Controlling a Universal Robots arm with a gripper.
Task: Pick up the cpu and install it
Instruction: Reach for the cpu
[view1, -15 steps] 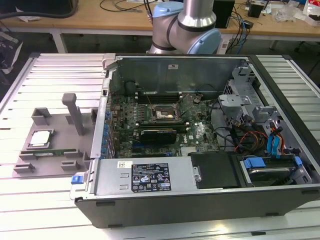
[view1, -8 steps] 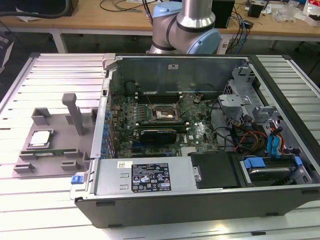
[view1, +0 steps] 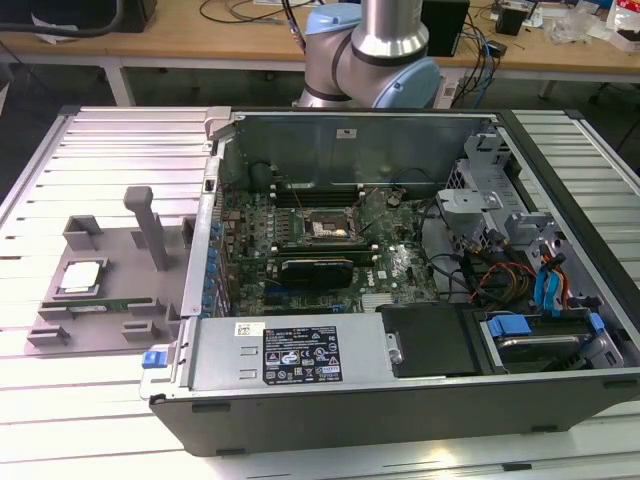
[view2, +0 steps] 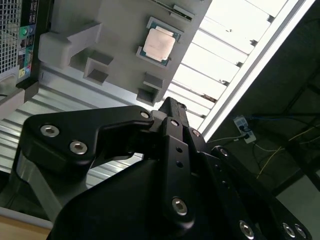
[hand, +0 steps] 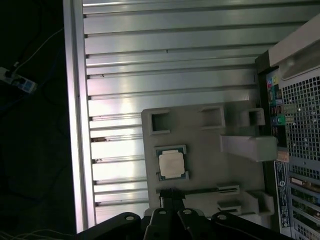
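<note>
The cpu (view1: 82, 277) is a small square chip with a shiny silver top. It lies flat in a recess of the grey holder plate (view1: 120, 250), at the exterior view's left, beside the open computer case. In both wrist views the cpu (hand: 171, 164) (view2: 159, 44) lies in its recess some way below my black gripper (hand: 171, 194) (view2: 171, 104). The gripper hangs above the plate's edge with nothing in it. The motherboard's cpu socket (view1: 330, 228), dark with a metal frame, sits in the middle of the case.
The open computer case (view1: 400, 400) holds a motherboard, cables (view1: 500, 275) and drive bays at the exterior view's right. A tall grey post (view1: 150, 225) rises from the holder plate near the cpu. A long green memory stick (view1: 100, 304) lies along the plate. Ribbed metal table (hand: 170, 60) surrounds them.
</note>
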